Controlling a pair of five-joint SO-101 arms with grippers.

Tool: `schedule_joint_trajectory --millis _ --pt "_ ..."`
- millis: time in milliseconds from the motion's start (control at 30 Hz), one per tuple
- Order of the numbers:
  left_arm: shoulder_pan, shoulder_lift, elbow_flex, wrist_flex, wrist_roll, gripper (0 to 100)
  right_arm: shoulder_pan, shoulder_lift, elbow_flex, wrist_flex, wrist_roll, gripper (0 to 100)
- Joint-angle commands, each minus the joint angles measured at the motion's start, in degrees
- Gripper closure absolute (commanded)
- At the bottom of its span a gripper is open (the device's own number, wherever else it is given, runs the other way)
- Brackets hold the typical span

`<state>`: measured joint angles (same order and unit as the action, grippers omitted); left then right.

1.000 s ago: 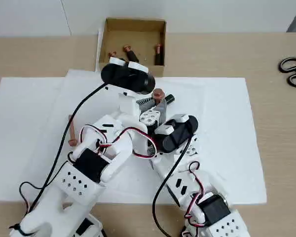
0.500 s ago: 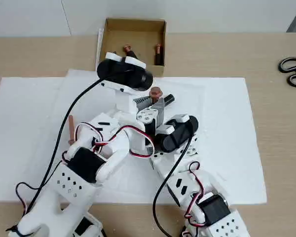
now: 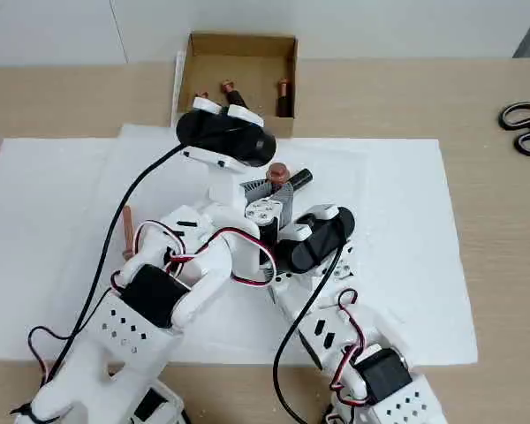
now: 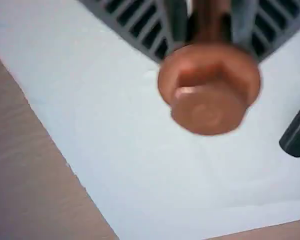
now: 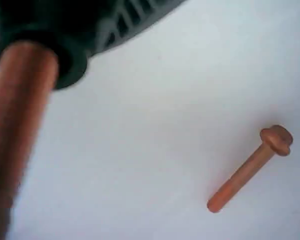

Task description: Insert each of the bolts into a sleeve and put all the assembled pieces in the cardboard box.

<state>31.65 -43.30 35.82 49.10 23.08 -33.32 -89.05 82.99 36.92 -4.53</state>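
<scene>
Left tool (image 4: 208, 22) is clamping a copper bolt (image 4: 210, 92) by the shank just under its head. Its grey ribbed fingers (image 4: 135, 20) are pressing in from either side, and the head is facing upward over the middle of the white sheet (image 3: 406, 221). Right tool (image 3: 289, 188) is meeting it from the near right and is gripping a black sleeve (image 3: 299, 178), which is below the bolt. In the right wrist view the bolt's shank is running close past the sleeve's round end; whether it is sitting inside the bore I cannot tell.

A loose bolt (image 3: 126, 232) is lying on the sheet well to the left of both tools, beside the left arm. The cardboard box (image 3: 238, 41) is standing at the far edge of the sheet, just beyond the left arm's wrist, and is holding assembled pieces (image 3: 284, 99). The sheet is covering the middle of the desk (image 3: 477, 97), and scissors (image 3: 526, 125) are lying at the desk's far right.
</scene>
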Motion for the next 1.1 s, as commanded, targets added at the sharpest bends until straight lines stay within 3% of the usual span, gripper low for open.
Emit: schedule_joint_trajectory --millis 0,1067 --pt "0.1 -1.7 -2.9 -0.2 -0.4 99 -0.4 -0.7 -0.4 -1.3 0.0 98.4" --pt "0.4 -1.6 11.0 -2.7 -2.8 99 2.4 -0.7 -0.6 -1.3 0.0 98.4"
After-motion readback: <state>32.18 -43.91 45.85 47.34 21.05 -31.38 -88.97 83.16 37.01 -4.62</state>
